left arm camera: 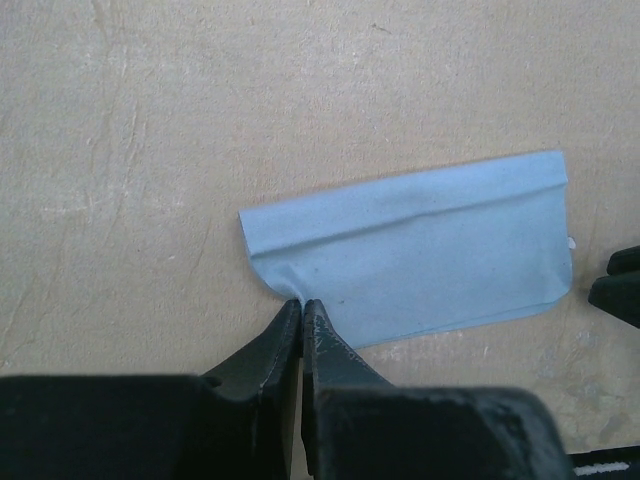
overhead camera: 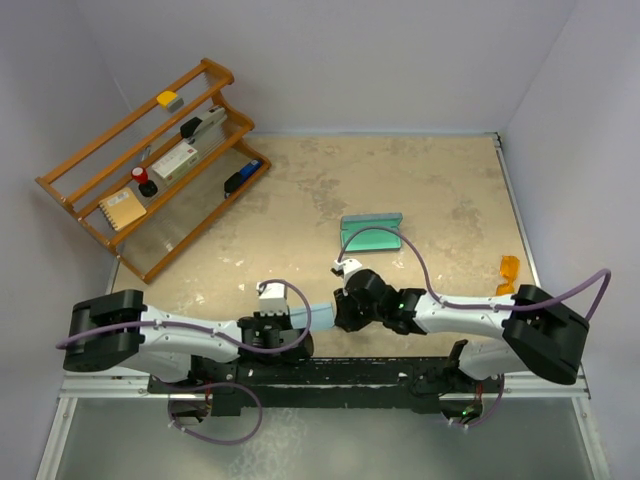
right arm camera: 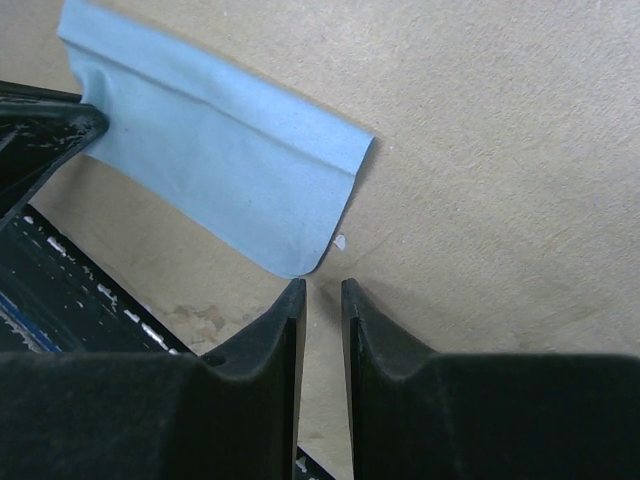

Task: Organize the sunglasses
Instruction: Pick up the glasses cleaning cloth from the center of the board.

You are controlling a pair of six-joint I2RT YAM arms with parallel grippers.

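A folded light-blue cloth lies flat on the table near the front edge, between my two grippers. My left gripper is shut on the cloth's near left corner, which puckers at the tips. My right gripper stands slightly open just off the cloth's rounded corner, with only bare table between its fingers. An open teal glasses case sits mid-table behind the grippers. Orange-tinted sunglasses lie at the right edge of the table.
A stepped wooden rack stands at the back left with several small items on its shelves. White walls close in the table on the left, back and right. The arms' black base rail runs along the near edge.
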